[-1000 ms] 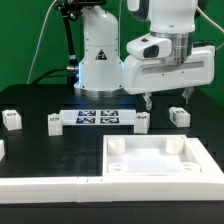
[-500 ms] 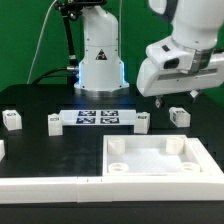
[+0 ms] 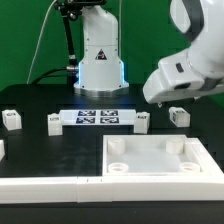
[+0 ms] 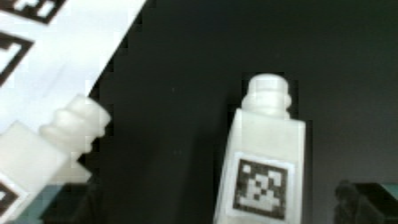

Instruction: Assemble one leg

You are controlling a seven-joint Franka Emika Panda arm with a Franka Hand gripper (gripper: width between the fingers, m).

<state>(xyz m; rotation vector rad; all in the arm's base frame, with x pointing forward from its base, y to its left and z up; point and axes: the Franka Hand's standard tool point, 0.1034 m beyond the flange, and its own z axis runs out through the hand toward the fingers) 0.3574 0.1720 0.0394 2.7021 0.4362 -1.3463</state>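
Several small white legs with tags lie on the black table in the exterior view. One leg (image 3: 179, 116) lies at the exterior view's right, and another leg (image 3: 142, 122) lies by the end of the marker board (image 3: 97, 117). The arm's white hand (image 3: 186, 78) hangs tilted above the right leg. In the wrist view that leg (image 4: 267, 150) lies lengthwise, tag up, seen between my two dark fingertips (image 4: 365, 200). My gripper (image 4: 214, 204) is open and holds nothing. The second leg (image 4: 63, 135) lies beside the marker board (image 4: 63, 55).
The large white square tabletop panel (image 3: 200, 152) with corner holes lies in front. Two more legs (image 3: 11, 119) (image 3: 54, 122) lie at the exterior view's left. A long white strip (image 3: 40, 190) runs along the front left. The robot's base (image 3: 100, 60) stands behind the marker board.
The arm has swung toward the exterior view's right and tilted over. The hand went a little to the right above the right leg. No part has moved.
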